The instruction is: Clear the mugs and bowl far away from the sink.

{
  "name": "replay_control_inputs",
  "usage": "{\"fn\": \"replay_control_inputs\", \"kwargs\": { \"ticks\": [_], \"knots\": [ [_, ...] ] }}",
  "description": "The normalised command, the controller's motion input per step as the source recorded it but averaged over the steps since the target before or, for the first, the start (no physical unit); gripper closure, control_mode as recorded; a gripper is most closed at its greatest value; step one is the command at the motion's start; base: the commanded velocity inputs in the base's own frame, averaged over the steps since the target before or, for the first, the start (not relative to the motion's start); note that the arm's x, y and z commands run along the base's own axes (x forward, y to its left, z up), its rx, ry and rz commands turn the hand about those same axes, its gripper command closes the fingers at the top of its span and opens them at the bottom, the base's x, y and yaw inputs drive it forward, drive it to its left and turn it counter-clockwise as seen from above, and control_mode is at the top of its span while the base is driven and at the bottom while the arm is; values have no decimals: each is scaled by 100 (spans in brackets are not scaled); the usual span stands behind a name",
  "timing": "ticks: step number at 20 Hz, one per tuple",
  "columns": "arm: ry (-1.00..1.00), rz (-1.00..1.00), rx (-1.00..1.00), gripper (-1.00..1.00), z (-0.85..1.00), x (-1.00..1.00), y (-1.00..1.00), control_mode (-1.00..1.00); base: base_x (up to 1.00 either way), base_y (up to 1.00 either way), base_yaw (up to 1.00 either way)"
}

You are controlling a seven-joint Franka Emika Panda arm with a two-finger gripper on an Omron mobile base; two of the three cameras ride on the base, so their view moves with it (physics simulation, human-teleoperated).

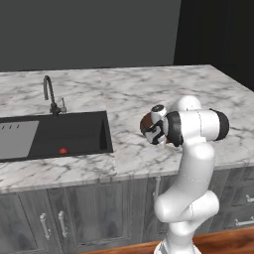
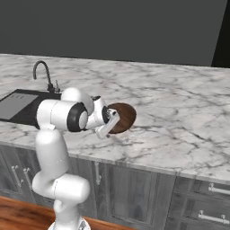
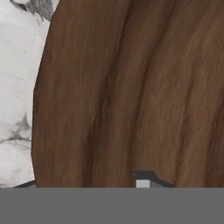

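Right base view shows my gripper (image 2: 112, 122) down at the near rim of the bowl (image 2: 123, 117), which is tipped up on its side, right of the sink (image 2: 22, 105). In the hand view brown bowl (image 3: 131, 87) looms close (whether my fingers have gripped the rim, I cannot tell).

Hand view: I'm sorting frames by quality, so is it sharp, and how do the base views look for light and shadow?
Hand view: the bowl sits so close that its wood grain looks soft and smeared. Left base view: even light, no glare on the counter, sink dark. Right base view: the bowl casts a faint shadow.
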Motion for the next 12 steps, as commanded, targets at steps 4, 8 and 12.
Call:
{"fn": "replay_control_inputs", "kwargs": {
  "ticks": [4,8,12],
  "knots": [
    [0,13,0,100,3,34,-6,-100,0,0,0],
    [1,11,0,100,31,7,0,-100,0,0,0],
    [8,3,0,100,52,-3,0,-100,0,0,0]
  ]
}}
